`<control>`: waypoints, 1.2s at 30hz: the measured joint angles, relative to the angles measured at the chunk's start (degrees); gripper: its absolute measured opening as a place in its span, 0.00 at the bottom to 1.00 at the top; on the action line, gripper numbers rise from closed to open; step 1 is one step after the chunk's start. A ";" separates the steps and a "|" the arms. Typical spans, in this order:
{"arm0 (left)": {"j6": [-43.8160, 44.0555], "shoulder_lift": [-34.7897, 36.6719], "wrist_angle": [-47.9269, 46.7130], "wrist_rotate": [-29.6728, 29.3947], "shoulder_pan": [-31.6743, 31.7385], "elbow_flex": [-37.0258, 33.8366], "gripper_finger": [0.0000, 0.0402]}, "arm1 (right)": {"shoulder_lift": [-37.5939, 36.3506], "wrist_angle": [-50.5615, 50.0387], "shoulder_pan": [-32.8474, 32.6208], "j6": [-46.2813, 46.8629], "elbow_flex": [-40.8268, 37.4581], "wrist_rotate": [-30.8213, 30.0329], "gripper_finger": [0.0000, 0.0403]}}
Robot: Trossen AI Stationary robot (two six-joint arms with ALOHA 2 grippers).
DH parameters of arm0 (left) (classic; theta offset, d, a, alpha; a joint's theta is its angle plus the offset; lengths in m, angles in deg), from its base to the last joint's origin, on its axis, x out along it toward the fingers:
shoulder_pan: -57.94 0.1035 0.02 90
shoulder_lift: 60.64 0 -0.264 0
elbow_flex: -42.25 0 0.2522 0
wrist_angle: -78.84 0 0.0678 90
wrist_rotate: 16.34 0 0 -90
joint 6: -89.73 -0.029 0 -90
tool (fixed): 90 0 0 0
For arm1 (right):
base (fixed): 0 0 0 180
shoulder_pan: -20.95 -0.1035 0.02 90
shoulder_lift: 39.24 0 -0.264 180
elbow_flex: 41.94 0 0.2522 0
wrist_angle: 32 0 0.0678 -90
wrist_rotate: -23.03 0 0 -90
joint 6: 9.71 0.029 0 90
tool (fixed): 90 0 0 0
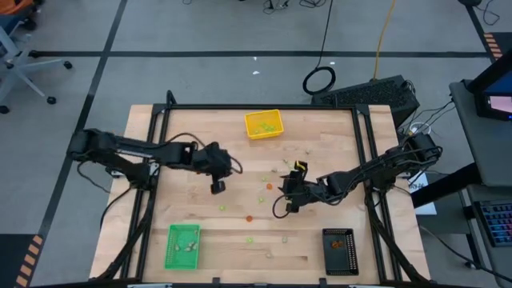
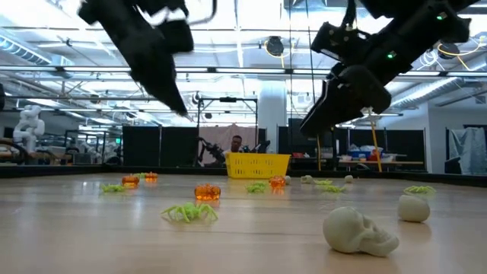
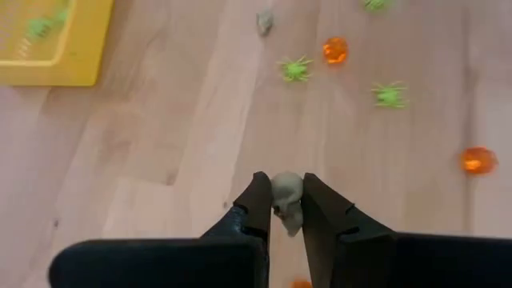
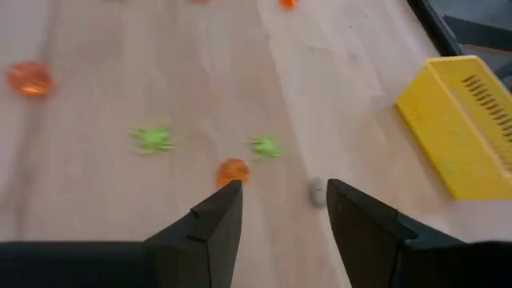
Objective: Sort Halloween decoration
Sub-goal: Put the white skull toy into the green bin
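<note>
The left arm reaches in from the table's left edge, elbow bent, and ends in the left gripper point(image 3: 286, 200) hanging above bare wood near the table's middle. Its fingers are clamped on a pale skull piece point(image 3: 287, 200), pinched between the tips and lifted off the surface. Ahead of that pincer lie green spiders point(image 3: 296, 69) and orange pumpkins point(image 3: 335, 50), with the yellow tray point(image 3: 48, 56) off to one side beyond them.

The right arm stretches from the table's right edge toward the centre, folded low. The right gripper point(image 4: 280, 204) hovers with its fingers apart and nothing between them; an orange piece point(image 4: 233, 170) sits just ahead of one fingertip, and a small grey piece point(image 4: 318, 190) just ahead of the other.

In the low view both arms are cut off by the upper edge. In the high view the green tray point(image 1: 182, 246) and black tray point(image 1: 340, 250) hold contents too small to identify. A larger skull point(image 2: 358, 230) lies in the foreground on the table point(image 1: 208, 216).
</note>
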 joint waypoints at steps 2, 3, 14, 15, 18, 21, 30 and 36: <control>1.93 2.63 -1.74 -2.00 -2.90 0.00 0.09 | 0.00 2.21 -1.10 1.11 -0.92 0.01 0.42; 3.10 3.99 -3.11 -2.99 -4.63 0.00 0.09 | 0.00 3.64 -1.73 1.52 -1.42 0.06 0.42; 12.58 14.41 -5.17 -18.25 -24.20 -2.20 0.09 | 0.00 15.04 -8.11 2.59 -4.08 0.26 0.42; 12.53 14.83 -5.20 -19.81 -25.77 -2.37 0.09 | 0.00 15.90 -8.54 2.29 -4.08 0.27 0.42; 10.36 15.18 -5.22 -22.99 -29.63 -2.38 0.09 | 0.00 17.99 -9.56 0.87 -4.08 0.28 0.42; 4.40 15.18 -4.68 -23.96 -32.66 -2.38 0.09 | 0.00 19.10 -10.30 0.15 -4.08 0.26 0.42; -23.67 15.16 -4.68 -24.07 -37.66 -2.38 0.09 | 0.00 20.49 -10.67 0.06 -4.08 1.50 0.42; -17.99 15.14 -2.96 -24.10 -38.87 -2.38 0.09 | 0.00 20.49 -10.69 0.44 -4.08 1.51 0.42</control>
